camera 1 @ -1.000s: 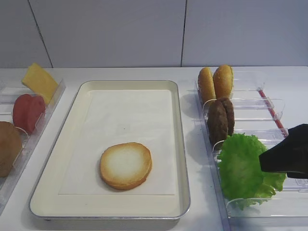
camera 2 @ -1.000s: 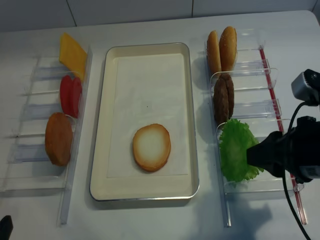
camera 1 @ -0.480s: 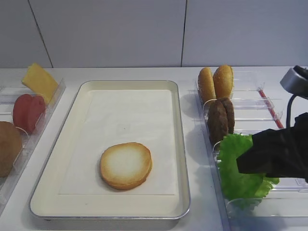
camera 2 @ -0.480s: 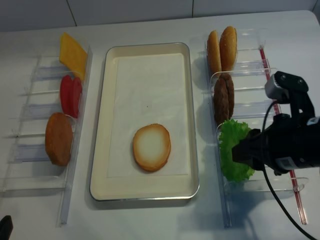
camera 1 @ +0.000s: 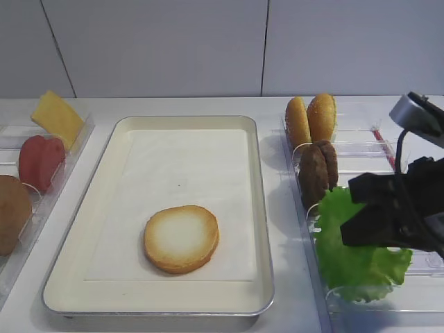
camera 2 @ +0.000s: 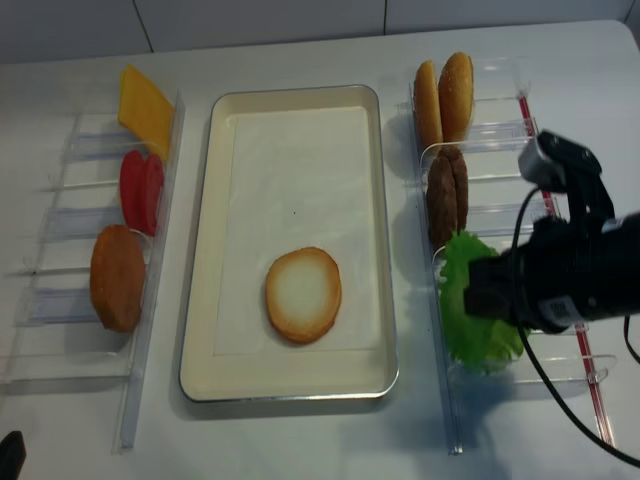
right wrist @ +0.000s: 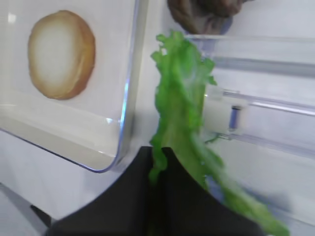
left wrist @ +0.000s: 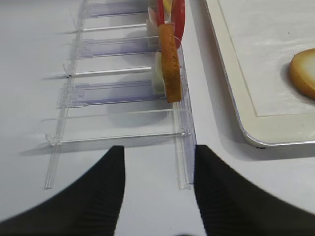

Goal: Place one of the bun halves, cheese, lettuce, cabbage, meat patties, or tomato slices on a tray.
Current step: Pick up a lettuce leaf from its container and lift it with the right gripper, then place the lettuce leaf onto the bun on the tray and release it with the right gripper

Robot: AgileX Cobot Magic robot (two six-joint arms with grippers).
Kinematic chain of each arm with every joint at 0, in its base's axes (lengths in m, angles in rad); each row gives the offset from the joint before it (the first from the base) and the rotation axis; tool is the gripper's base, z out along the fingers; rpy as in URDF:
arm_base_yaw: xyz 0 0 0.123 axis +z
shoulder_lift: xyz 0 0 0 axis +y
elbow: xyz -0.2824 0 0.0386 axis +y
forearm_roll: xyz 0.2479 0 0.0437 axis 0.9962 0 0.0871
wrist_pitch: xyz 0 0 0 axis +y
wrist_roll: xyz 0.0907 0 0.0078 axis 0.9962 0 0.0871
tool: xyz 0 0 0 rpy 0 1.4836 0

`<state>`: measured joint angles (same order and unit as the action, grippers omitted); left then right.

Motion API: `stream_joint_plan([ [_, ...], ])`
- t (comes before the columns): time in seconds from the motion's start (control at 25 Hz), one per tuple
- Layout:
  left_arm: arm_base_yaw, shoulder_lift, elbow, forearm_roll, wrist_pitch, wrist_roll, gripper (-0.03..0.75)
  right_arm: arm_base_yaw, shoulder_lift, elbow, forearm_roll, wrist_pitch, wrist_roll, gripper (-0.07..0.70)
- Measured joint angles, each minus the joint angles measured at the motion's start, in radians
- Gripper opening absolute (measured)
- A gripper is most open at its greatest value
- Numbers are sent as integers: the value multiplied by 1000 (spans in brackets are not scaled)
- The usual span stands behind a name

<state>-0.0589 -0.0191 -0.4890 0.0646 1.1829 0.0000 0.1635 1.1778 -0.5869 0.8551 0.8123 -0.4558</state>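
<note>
- Compared with one second ago, the right pincer [right wrist: 158, 162] has moved in over the lettuce [camera 1: 355, 243] and its jaws have come together on the leaf.
- In the high views the black arm covers the right part of the lettuce; the wrist view is blurred at the leaf's lower edge.
- The lettuce stands in its clear holder [camera 1: 388, 295], right of the tray [camera 1: 262, 208]; one bun half [camera 1: 182, 238] lies on the tray.
- The left pincer [left wrist: 156, 196] hangs with its jaws apart over the bench [left wrist: 29, 98], holding nothing.

The right pincer [camera 2: 478, 300] is covering much of the lettuce [camera 2: 468, 330]. In the wrist view the leaf's lower end is blurring and running off the frame, and the meat patties [right wrist: 206, 14] are being cropped at the top.
</note>
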Motion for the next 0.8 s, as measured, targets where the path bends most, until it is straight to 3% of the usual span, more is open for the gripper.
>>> stream_joint_plan([
  [0.24,0,0,0,0,0,0,321,5,-30,-158,4,84,77,57],
  [0.32,0,0,0,0,0,0,321,38,-26,-205,6,84,99,57],
  [0.64,0,0,0,0,0,0,322,317,191,-382,63,3,121,56],
  [0.8,0,0,0,0,0,0,321,415,356,-491,83,-16,121,56],
])
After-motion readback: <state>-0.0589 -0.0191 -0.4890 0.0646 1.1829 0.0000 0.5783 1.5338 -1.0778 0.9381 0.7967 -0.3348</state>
